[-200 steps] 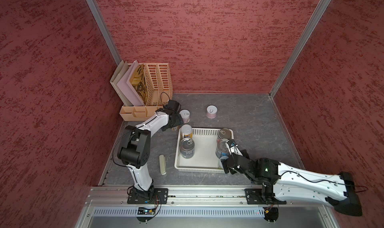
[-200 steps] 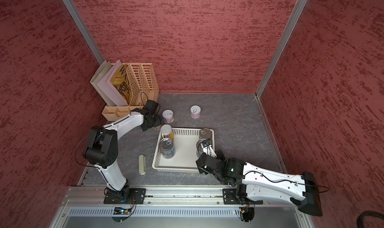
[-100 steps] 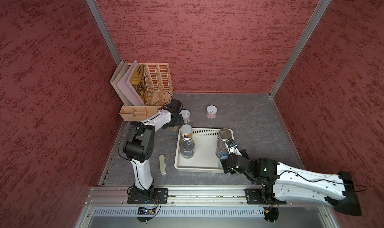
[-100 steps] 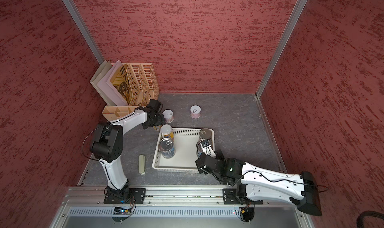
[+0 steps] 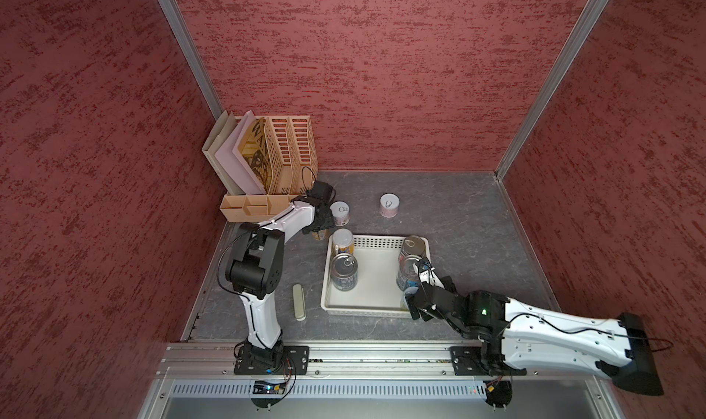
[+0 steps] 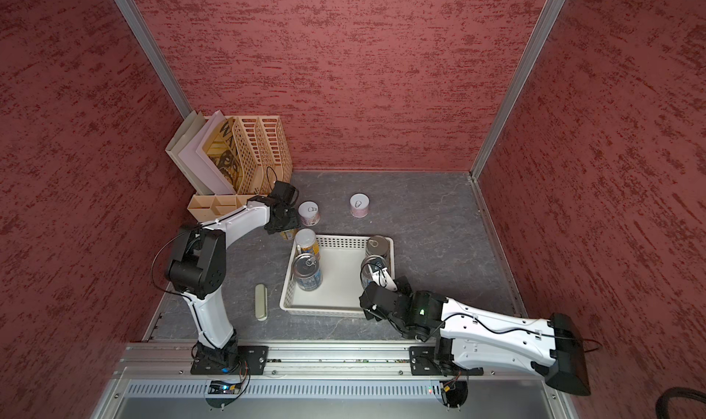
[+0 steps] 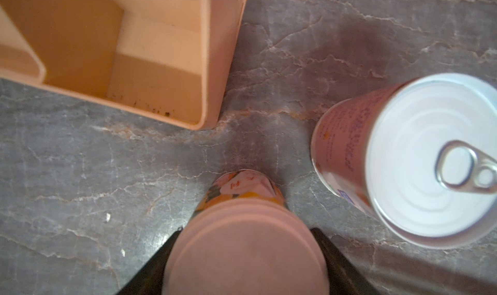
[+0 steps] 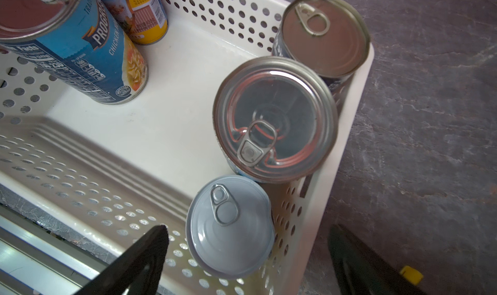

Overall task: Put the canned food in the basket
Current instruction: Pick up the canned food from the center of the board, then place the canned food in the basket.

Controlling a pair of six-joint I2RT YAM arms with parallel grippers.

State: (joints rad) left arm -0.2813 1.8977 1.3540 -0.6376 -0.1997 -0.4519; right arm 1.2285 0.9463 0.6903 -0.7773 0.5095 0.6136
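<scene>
"PROGRE", "CHICKEN", "Facts" and "100" on the blue-labelled can

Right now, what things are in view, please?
basket: one, white, mid-table.
tall cans: four, blue, dark or yellow labels, inside basket.
short tin: one, pale top, basket's near corner.
pink tins: two, white tops, table behind basket.
orange can: one, beside tray, between left jaws.
file organizer: one, tan, far corner.
tray: one, tan, before organizer.
case: one, beige, left of basket.
table: one, grey.
left arm: one, white, jaws closing on orange can.
right arm: one, white, jaws open over short tin.
</scene>
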